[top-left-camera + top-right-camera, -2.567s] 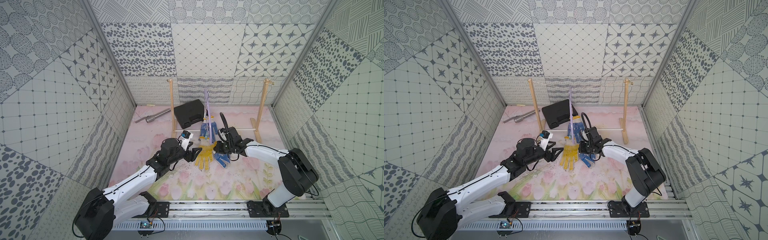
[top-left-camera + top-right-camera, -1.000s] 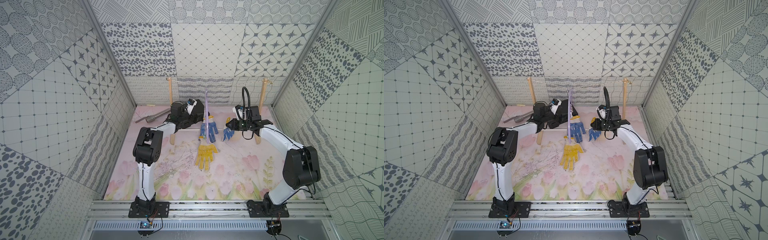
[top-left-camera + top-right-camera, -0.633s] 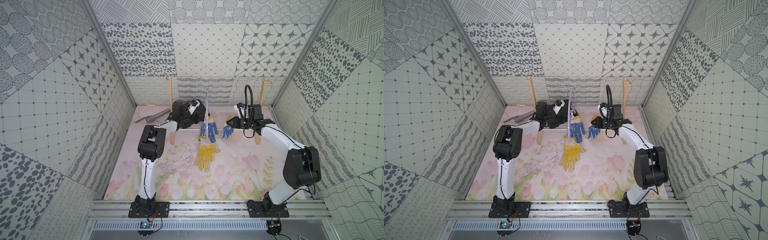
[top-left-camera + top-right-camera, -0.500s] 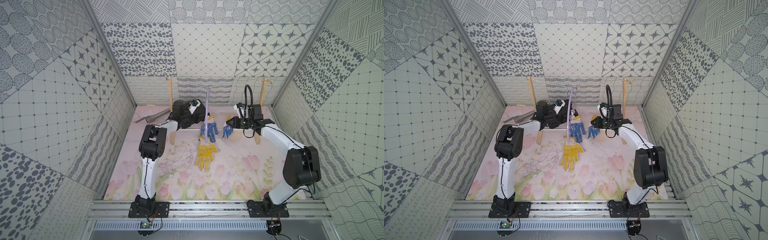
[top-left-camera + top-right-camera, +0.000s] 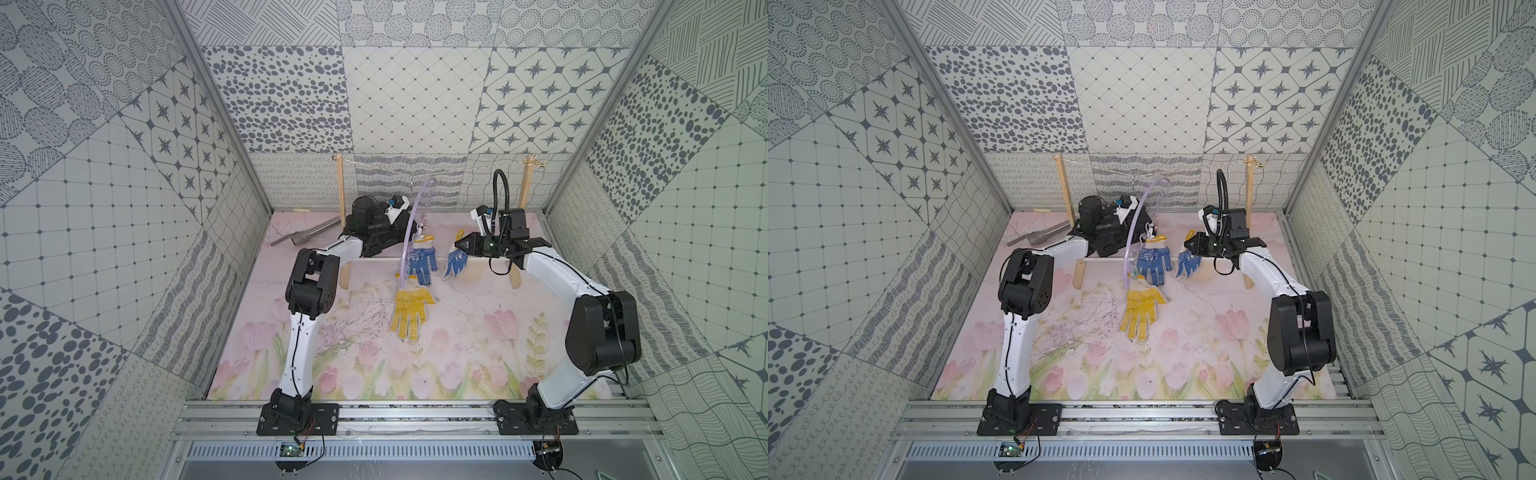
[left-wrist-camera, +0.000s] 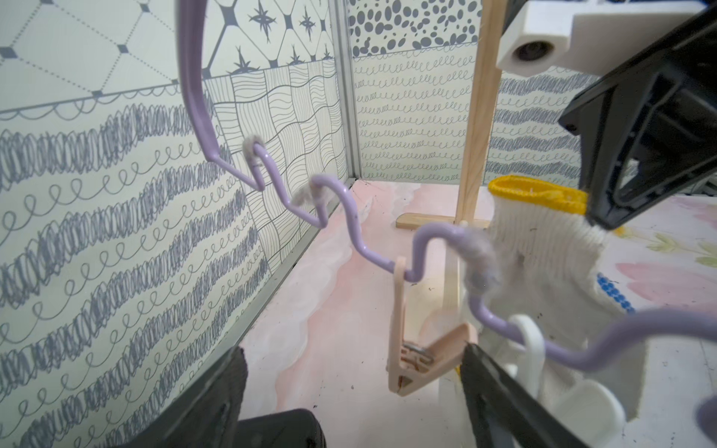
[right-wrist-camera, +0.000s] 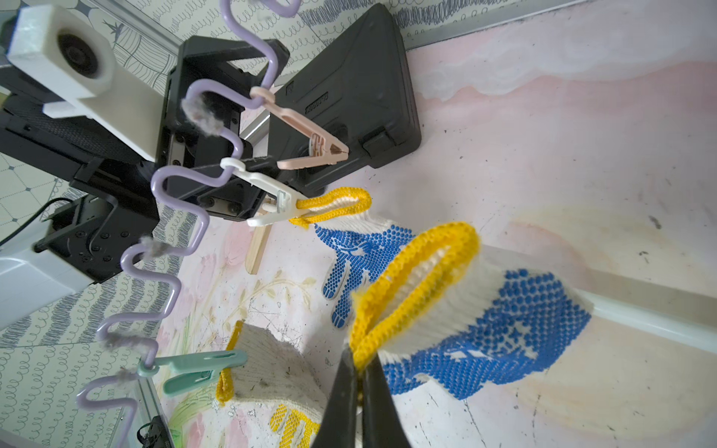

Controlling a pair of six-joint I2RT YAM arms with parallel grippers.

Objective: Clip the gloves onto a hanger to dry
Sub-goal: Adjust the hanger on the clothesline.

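Note:
The lilac hanger [image 5: 409,232] hangs by its hook from the string, tilted steeply. On its wavy bar [image 7: 182,217] a white peg [image 7: 271,201] holds one blue-dotted glove [image 5: 422,262] by the cuff. A green peg [image 7: 201,368] holds the yellow-dotted glove [image 5: 409,311], whose fingers lie on the mat. My right gripper [image 7: 359,364] is shut on the yellow cuff of the second blue-dotted glove [image 5: 455,262], held up just right of the hanger. My left gripper [image 6: 357,388] is open around an empty pink peg [image 6: 423,349]; one finger [image 6: 500,391] touches the peg's handle.
Two wooden posts [image 5: 340,195] [image 5: 524,187] carry the string [image 5: 457,170], and their base bar [image 5: 374,258] crosses the mat. A black case [image 7: 349,97] lies behind the left gripper. A grey tube [image 5: 307,232] lies at the back left by the wall.
Both arms have gone from the middle of the mat to the hanger at the back, the right carrying the blue-dotted glove. Over the last second the right gripper rose slightly and the left elbow shifted right.

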